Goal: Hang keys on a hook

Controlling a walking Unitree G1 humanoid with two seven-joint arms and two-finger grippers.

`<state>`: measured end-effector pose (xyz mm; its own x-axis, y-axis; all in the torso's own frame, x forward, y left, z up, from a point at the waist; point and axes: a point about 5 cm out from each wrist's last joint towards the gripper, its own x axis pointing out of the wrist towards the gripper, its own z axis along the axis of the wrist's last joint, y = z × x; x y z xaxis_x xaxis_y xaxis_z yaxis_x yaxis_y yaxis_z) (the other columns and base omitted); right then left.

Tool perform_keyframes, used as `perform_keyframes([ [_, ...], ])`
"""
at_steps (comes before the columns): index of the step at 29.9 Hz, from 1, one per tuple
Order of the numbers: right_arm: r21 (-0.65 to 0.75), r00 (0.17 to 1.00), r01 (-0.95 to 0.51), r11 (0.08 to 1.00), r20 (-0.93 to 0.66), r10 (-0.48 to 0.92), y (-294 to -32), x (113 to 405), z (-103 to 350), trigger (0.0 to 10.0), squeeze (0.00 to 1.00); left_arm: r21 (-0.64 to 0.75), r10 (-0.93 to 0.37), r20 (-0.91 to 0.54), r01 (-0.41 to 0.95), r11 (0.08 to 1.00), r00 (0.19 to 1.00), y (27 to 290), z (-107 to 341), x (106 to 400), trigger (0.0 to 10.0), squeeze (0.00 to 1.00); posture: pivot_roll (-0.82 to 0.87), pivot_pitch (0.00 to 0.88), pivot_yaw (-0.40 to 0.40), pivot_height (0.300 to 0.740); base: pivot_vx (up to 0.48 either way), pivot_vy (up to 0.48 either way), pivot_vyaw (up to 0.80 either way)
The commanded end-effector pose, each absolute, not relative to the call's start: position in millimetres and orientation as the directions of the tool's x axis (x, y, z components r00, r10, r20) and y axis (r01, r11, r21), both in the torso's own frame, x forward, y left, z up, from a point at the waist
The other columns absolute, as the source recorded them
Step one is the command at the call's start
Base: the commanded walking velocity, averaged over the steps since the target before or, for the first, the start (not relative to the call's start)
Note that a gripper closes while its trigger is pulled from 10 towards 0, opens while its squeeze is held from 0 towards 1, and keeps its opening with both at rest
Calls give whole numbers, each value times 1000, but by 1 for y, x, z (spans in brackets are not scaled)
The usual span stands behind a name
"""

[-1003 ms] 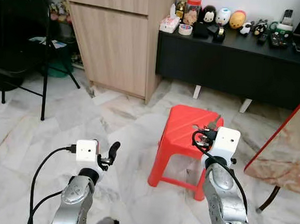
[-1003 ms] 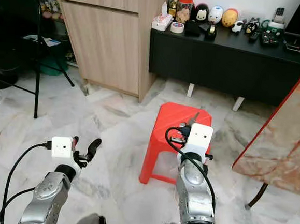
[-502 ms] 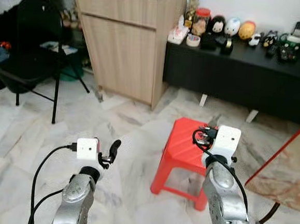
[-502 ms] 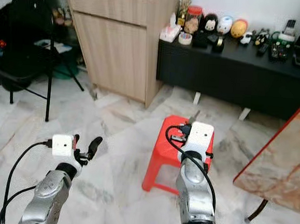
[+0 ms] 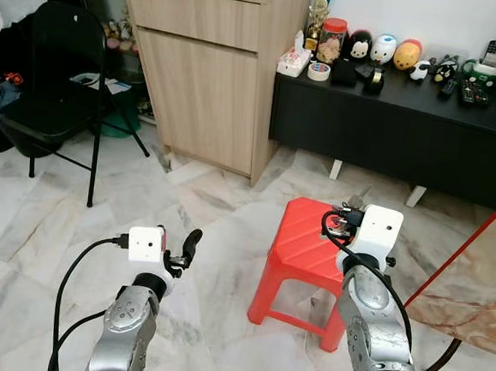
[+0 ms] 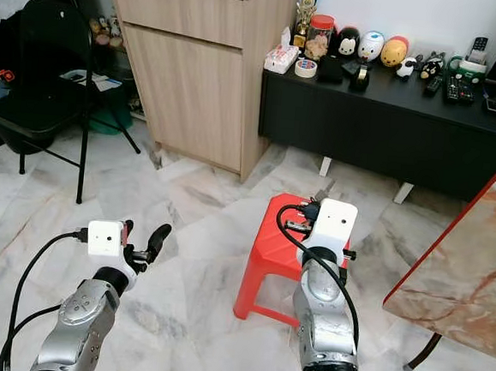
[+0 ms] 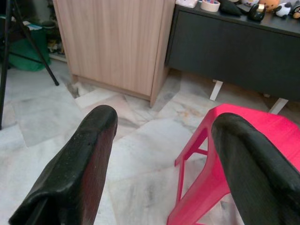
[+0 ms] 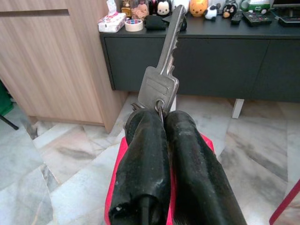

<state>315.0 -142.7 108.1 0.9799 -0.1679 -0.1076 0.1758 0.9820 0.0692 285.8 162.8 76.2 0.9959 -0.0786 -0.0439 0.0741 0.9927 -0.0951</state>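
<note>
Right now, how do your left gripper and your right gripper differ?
The left gripper is open, its two fingers spread wide with nothing between them; the right gripper is shut on the key, which sticks up past its fingertips. The left gripper is held over bare marble floor, the right gripper over the red stool. Both are raised forward, each with a white camera box on its wrist.

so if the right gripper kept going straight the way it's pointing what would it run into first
Probably the black cabinet. The right gripper, shut on the key, points over the red stool toward the cabinet front. Depth is hard to judge.
</note>
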Motion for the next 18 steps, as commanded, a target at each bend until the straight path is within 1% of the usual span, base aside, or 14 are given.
perform_keyframes([
  [1, 80, 980, 183, 980, -97, -176, -143, 317, 112, 10000, 0, -82, -78, -37, 74, 994, 996, 164, 77, 287, 10000, 0, 91, 64, -30, 740, 0, -356, 0],
  [6, 68, 972, 204, 977, -133, -194, -145, 318, 108, 10000, 0, -84, -79, -34, 76, 994, 996, 164, 77, 288, 10000, 0, 92, 63, -30, 740, 0, -413, 0],
  [8, 70, 970, 208, 975, -139, -197, -145, 319, 107, 10000, 0, -84, -80, -36, 77, 994, 996, 163, 77, 288, 10000, 0, 92, 63, -30, 740, 0, -352, -738],
  [18, 62, 967, 216, 974, -153, -204, -146, 317, 104, 10000, 0, -91, -67, -39, 63, 994, 997, 166, 76, 288, 10000, 0, 94, 67, -29, 740, 0, 0, -783],
])
